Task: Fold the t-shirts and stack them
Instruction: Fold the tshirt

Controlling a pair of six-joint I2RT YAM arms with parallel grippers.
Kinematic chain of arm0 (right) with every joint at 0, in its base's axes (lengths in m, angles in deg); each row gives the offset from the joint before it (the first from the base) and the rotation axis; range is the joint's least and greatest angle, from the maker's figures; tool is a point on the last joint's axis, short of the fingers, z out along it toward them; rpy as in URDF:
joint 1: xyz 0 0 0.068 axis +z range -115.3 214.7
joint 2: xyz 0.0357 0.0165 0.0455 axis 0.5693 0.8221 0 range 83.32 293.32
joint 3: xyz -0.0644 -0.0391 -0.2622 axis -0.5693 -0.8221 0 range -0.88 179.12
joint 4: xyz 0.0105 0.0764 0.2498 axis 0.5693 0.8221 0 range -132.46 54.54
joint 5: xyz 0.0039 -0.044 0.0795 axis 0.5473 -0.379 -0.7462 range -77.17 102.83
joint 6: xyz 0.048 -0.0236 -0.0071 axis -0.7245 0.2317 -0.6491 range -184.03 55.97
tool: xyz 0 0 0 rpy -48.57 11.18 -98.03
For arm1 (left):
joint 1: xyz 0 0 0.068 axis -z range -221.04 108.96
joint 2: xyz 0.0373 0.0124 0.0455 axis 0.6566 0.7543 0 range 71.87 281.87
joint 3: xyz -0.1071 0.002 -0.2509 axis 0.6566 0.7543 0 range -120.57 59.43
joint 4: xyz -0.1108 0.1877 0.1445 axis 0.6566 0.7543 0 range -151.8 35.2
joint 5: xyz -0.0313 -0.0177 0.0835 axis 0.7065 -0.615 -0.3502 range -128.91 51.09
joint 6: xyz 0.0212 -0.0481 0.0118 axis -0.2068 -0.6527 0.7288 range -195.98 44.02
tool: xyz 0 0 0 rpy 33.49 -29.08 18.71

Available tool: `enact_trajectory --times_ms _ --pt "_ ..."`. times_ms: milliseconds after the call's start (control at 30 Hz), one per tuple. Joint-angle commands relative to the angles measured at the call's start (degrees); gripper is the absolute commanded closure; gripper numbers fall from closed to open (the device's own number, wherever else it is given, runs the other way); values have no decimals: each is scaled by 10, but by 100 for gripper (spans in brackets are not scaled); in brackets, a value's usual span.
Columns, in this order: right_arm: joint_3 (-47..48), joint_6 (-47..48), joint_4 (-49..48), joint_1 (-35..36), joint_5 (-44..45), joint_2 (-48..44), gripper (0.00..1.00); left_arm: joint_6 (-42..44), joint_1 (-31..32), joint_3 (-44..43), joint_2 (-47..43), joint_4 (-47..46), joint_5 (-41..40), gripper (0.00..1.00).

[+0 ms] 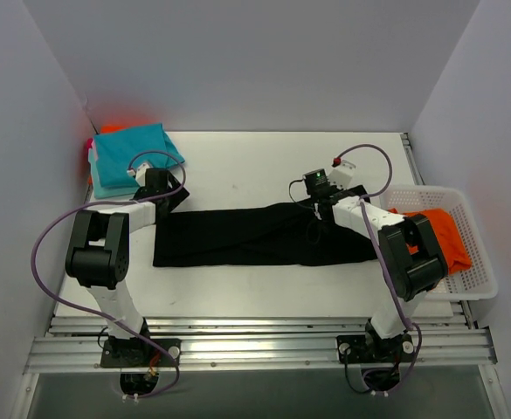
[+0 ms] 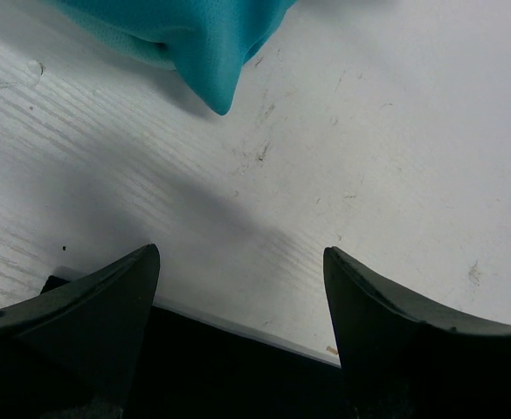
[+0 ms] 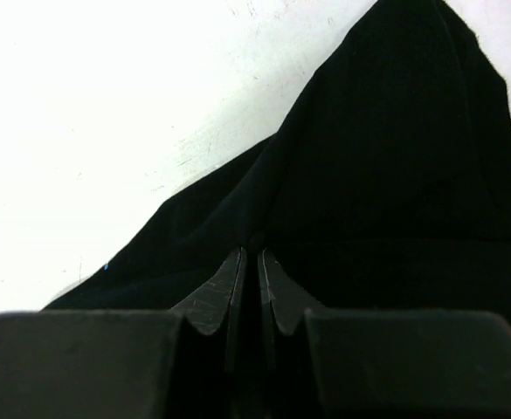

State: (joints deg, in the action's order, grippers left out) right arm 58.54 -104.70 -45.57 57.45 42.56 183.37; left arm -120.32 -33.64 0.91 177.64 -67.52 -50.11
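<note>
Basket (image 1: 475, 285) R, teal shirts (image 1: 133, 154) rear-L

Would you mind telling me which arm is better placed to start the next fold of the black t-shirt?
Right, probably. The right gripper is shut on the black t-shirt, ready to lift it; the left gripper hangs open over the shirt's edge, holding nothing.

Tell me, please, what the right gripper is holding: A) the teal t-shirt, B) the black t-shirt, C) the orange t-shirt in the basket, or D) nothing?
B: the right gripper is shut on a raised fold of the black t-shirt, seen in its wrist view.
</note>
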Motion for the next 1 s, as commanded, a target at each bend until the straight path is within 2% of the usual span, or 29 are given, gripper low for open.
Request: enact_trajectory --times_ms 0,267,400,633,800,967 --pt "9 -6 29 5 44 -34 100 5 -3 -3 3 -22 7 16" --pt "3 -8 27 5 41 -25 90 6 -3 -1 2 -22 7 16" --pt "-1 -9 22 5 39 -21 88 5 -3 -1 1 -22 7 16" --pt "-5 -8 18 5 37 -16 88 5 -3 -1 2 -22 7 16" --pt "-13 -8 7 4 28 -8 93 5 -3 -3 2 -21 7 16" --pt "-4 -6 -3 -6 23 20 84 6 -3 0 1 -23 8 16"
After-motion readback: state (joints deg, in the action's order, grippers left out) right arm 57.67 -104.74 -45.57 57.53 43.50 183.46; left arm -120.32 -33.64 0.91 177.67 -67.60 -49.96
